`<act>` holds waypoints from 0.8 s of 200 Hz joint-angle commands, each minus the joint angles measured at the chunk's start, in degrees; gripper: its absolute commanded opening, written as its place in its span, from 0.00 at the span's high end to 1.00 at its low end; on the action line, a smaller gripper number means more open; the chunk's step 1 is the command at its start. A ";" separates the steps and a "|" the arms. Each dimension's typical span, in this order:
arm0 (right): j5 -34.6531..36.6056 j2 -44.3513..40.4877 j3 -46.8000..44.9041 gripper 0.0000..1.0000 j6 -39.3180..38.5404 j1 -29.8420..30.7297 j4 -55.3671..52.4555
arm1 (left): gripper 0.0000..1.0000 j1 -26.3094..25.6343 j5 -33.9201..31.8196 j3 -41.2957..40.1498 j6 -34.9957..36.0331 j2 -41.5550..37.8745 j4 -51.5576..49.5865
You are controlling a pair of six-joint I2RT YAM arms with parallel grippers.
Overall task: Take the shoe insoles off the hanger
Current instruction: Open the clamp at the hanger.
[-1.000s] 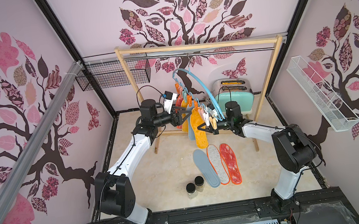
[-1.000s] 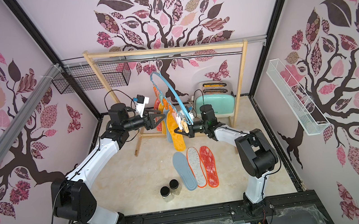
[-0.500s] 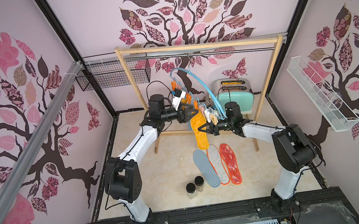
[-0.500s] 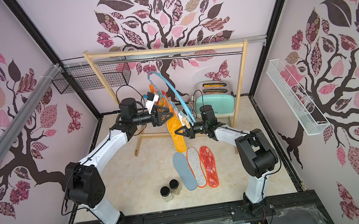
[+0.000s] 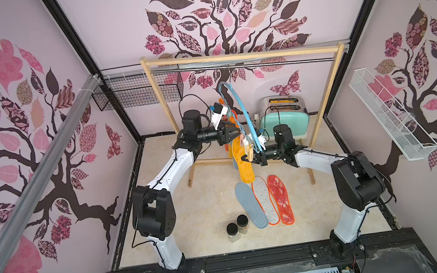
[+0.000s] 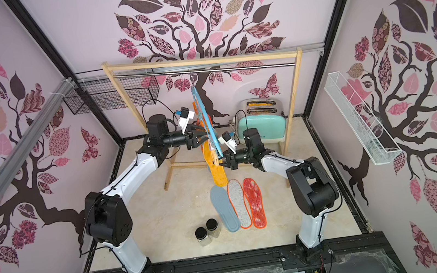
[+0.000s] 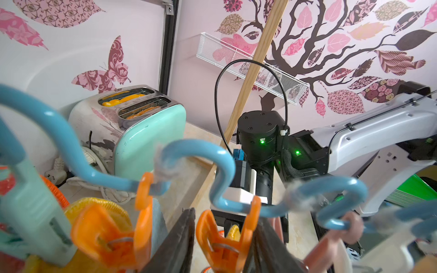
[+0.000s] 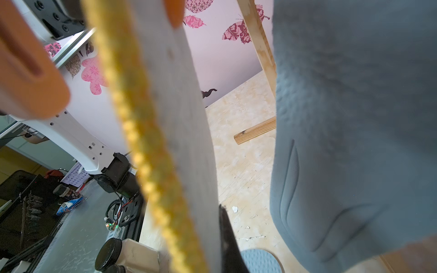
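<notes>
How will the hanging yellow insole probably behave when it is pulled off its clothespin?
The yellow insole looks thin and flat in the right wrist view, so probably light and bendy. Its fuzzy surface should grip well, not slip. Hanging from the hanger, it may swing.

Walls [image 5: 111, 28]: pale pink, dark tree-and-leaf decals [image 5: 212, 14]. Floor [image 5: 206, 202]: beige, marbled. Wooden frame [image 5: 241, 56] with metal rail [image 5: 273, 62] at back. Black wire basket [image 5: 134, 93] on the back wall at left, white mesh shelf [image 5: 386, 115] on the right wall. Mint toaster [image 5: 286, 116], slots possibly holding toast. Even, diffuse light.
</notes>
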 commanded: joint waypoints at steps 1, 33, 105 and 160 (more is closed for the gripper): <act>-0.53 -1.40 1.85 0.97 -0.79 -0.10 -1.39 | 0.67 -0.25 1.38 0.18 -0.75 -0.42 1.84; -0.53 -1.36 1.76 0.97 -0.83 -0.10 -1.40 | 0.77 -0.61 1.66 0.05 -0.95 -0.28 2.19; 0.76 -0.67 2.07 0.96 -1.96 -0.12 -3.12 | 0.97 -0.69 0.69 -0.47 -0.84 -0.56 2.06; 5.26 -1.59 -1.31 0.97 -0.79 -0.10 -2.78 | 0.98 -0.59 -0.39 -1.18 1.30 -1.75 -0.27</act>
